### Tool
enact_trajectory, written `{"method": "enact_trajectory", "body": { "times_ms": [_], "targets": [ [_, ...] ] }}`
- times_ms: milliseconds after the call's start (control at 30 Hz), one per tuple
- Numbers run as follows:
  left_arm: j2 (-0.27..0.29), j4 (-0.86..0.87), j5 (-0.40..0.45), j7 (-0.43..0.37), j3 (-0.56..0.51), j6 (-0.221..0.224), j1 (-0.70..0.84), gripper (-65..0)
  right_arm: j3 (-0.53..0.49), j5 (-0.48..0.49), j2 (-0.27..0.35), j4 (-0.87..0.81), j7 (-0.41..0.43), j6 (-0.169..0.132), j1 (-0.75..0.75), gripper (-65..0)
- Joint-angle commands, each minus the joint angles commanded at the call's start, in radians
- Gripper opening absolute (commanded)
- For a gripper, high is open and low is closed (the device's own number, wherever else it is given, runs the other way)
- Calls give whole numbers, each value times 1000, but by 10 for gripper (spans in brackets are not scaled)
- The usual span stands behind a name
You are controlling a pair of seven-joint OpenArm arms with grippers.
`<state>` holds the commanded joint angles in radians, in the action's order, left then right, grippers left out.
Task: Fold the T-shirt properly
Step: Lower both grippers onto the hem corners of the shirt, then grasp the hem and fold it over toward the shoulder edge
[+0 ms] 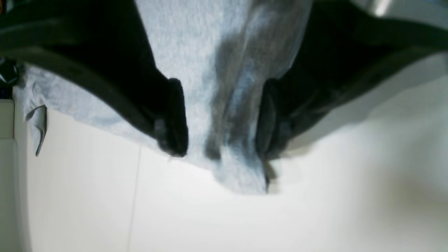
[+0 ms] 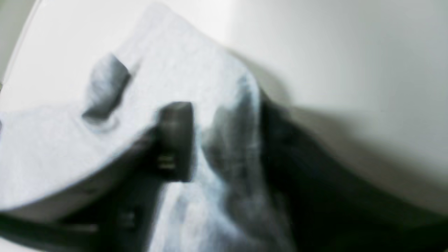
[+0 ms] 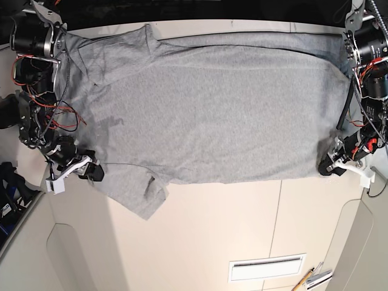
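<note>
Basically spread flat across the upper part of the table (image 3: 200, 230): the T-shirt (image 3: 212, 115), plain side up. Left gripper (image 3: 332, 165) and right gripper (image 3: 91, 168) open around its lower corners, probably to lift for folding.

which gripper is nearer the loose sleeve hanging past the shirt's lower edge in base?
Right. The right gripper is open at the T-shirt edge just beside that sleeve; the left gripper is open around the hem at the opposite end.
</note>
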<state>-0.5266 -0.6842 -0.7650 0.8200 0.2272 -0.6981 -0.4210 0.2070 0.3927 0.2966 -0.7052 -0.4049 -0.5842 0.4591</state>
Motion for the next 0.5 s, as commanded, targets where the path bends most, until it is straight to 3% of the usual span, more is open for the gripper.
{"method": "enact_trajectory", "body": {
  "times_ms": [133,233,367,500],
  "targets": [
    [0,0,0,-1,0,0,-1,-567,0,-28,0,-4,0,0,0,-650],
    [-1,-2,0,0,0,0,-1,-650,0,-27,0,-17,0,-9,0,-650],
    [-12,-16,-1,4,0,0,-3,-650,0,-27,0,-71,-51,-11,0,-650],
    [-31,-75,-19,66,0,0,-3,-650,0,-17,6,-161,-119,-11,-3,-650]
  ]
}}
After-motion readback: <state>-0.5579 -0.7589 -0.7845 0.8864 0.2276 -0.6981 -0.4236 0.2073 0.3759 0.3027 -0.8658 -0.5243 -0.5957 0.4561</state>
